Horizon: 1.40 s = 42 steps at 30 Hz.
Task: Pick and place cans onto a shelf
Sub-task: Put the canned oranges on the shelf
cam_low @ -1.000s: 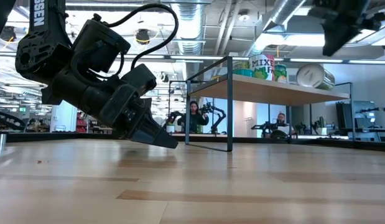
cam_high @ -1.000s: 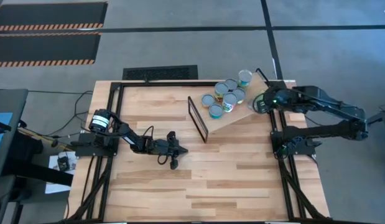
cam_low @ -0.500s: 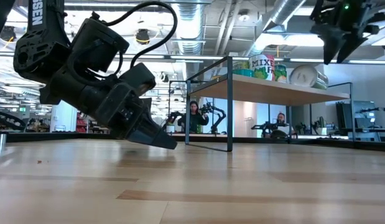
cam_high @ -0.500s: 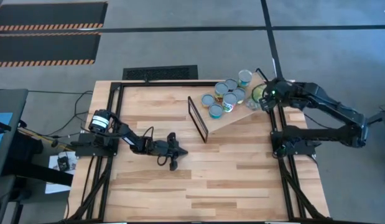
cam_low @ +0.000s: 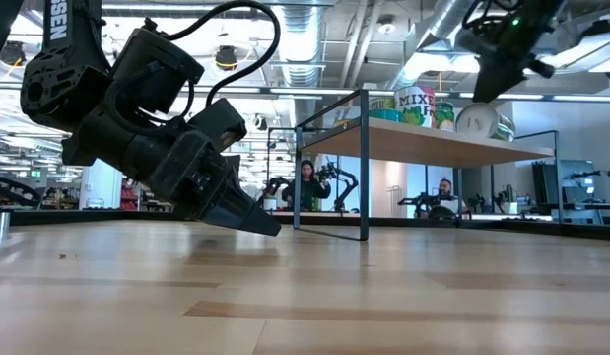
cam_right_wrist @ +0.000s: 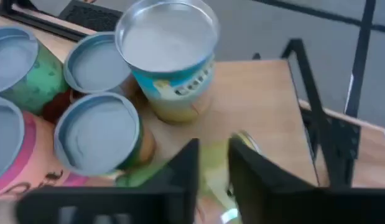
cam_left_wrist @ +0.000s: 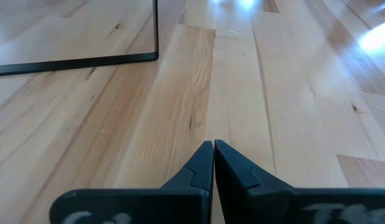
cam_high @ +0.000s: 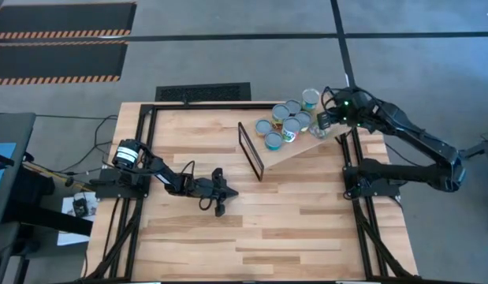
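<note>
**Cans, small round tins with silvery tops and coloured paper labels [cam_high: 289, 118], grouped on shelf; right claw at a tipped one**

Right gripper [cam_high: 322, 124] hangs over the shelf's outer corner, just beside the group. Directly under it a yellow-green labelled tin [cam_low: 477, 120] lies on its side, round end facing the low camera. Cannot tell whether the claw is clamped on it or only straddling it. Likely reason for the pose: this tin needs standing up or nudging in with the others.

Next out, an upright teal-and-yellow labelled tin [cam_right_wrist: 170, 56] sits near the claw, then green- and pink-labelled ones packed touching each other, probably to save board space.

All rest on the light wood rectangular shelf board [cam_high: 303, 150], raised above the table on a thin black metal rectangular frame [cam_high: 250, 150] at its inner end.

Planked wooden tabletop [cam_high: 291, 229] lies below. Left gripper [cam_left_wrist: 213, 149] waits low over the table's left part, just short of the shelf's inner end, claw pressed together on nothing, parked out of the way.
</note>
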Motion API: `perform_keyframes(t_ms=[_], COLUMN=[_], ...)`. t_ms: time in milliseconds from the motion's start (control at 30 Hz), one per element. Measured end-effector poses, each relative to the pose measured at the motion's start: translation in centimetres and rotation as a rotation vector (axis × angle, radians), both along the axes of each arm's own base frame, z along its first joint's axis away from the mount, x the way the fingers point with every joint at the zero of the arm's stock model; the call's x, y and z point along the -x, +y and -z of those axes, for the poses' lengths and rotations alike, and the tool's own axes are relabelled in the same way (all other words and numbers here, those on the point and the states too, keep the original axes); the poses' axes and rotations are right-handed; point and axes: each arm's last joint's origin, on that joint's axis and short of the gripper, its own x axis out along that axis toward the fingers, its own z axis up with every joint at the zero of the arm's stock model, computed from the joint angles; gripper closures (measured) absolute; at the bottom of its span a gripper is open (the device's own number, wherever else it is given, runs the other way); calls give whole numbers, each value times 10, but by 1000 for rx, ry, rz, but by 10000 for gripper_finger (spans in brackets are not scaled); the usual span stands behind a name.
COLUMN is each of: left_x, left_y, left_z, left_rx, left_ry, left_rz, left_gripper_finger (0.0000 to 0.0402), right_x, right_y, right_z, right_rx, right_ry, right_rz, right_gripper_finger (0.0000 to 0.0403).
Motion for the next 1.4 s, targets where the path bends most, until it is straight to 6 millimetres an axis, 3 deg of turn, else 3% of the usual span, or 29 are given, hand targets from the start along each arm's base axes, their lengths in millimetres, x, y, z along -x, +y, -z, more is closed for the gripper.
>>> perform_keyframes(t_ms=[133, 200, 400, 733, 933, 1067, 1200, 1400], left_x=[0, 0, 0, 0, 0, 0, 0, 0], left_y=[0, 0, 0, 0, 0, 0, 0, 1], left_z=[0, 0, 0, 0, 0, 0, 0, 0], left_rx=[-1, -1, -1, -1, 0, -9, -12, -28], left_ry=[0, 0, 0, 0, 1, 5, 7, 4], left_rz=[-2, -2, -1, -1, 3, 16, 16, -14], left_gripper_finger=[400, 400, 400, 400, 400, 400, 400, 400], right_x=[-8, -12, -17, -9, -20, -32, -45, -59], right_y=[-5, -7, -3, 25, 62, 94, 127, 175], right_z=[13, 19, 27, 9, 21, 32, 43, 88], right_rx=[-23, -55, -129, -275, -320, -230, -113, 46], right_ry=[41, 85, 150, 225, 197, 98, -14, -69], right_rz=[-50, -67, -128, -163, -278, -378, -454, -533], right_gripper_finger=[381, 394, 361, 351, 367, 395, 388, 394])
